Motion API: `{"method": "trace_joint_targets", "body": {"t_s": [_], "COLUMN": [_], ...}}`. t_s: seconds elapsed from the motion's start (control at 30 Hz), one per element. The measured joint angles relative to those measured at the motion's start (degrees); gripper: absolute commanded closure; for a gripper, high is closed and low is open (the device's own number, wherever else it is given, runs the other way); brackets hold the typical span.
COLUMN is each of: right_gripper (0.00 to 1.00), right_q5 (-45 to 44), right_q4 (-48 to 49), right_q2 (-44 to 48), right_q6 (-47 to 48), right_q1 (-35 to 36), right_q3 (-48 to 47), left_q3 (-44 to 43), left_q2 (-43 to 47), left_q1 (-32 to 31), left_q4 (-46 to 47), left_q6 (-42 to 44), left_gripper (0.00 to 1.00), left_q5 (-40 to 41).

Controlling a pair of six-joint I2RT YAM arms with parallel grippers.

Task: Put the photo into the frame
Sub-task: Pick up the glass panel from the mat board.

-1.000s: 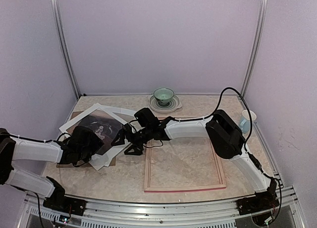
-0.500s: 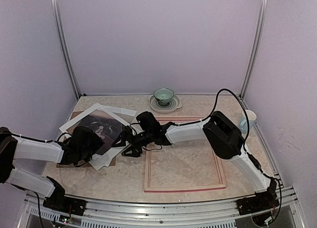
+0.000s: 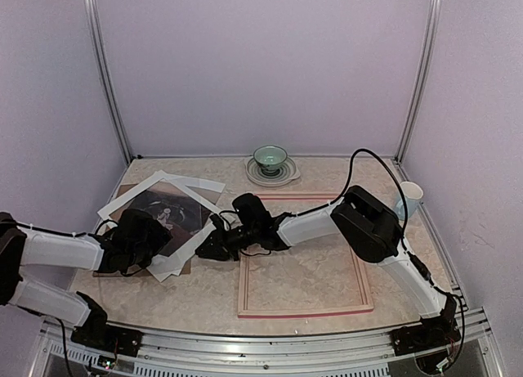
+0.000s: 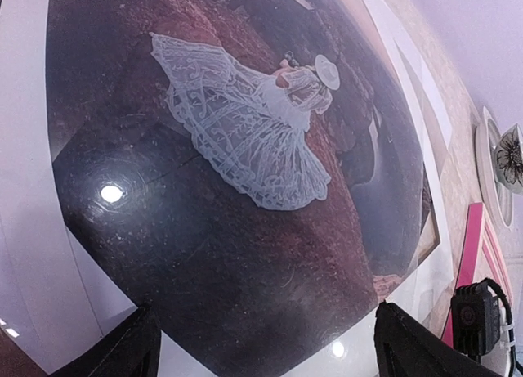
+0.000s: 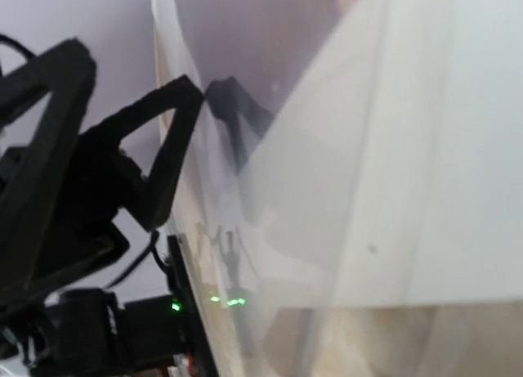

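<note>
Two arms: both reach to the photo (image 4: 245, 189).
Left gripper (image 4: 265, 348): fingers apart, low over the photo.
Right gripper (image 3: 214, 243): one tip against the paper's edge (clamped or not, cannot tell).
Photo: on white sheets (image 3: 163, 262), left side of the table (image 3: 204, 299).
Frame (image 3: 304, 312): right of centre, nothing inside.
Progress: early; lifting and placing remain.

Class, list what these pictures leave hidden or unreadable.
Top view: photo left corner, covered by left gripper.
Right wrist view: pale sheet, too close and blurred to identify.
Top view: frame far-left corner, under right arm.
</note>
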State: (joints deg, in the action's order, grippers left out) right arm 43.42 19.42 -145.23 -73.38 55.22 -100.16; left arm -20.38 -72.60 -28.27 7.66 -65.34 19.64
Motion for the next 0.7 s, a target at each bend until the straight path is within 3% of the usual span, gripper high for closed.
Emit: {"method": "trace_joint_targets", "body": {"t_s": [0.07,0.43,0.7], "right_gripper": [1.00,1.00,1.00], "right_q5": [0.09,0.04,-0.76], "right_q4": [0.98,2.99,3.04], "right_q2": [0.04,2.25,10.19], "right_q6": [0.28,0.74,2.78], "right_q1": [-0.07,-0.72,-1.84], "right_q3": [0.44,3.82,10.93], "left_q3": [0.00,-1.05,-5.79], "left_q2": [0.33,6.58,13.44], "left_q1": [-0.02,-0.55,-0.76], "left_q4": [-0.44,-7.67,-11.34], "left_q6": [0.00,0.24,2.05], "left_gripper": [0.11,0.11,0.11], "left_q5": [-0.35,-1.95,0.66]}}
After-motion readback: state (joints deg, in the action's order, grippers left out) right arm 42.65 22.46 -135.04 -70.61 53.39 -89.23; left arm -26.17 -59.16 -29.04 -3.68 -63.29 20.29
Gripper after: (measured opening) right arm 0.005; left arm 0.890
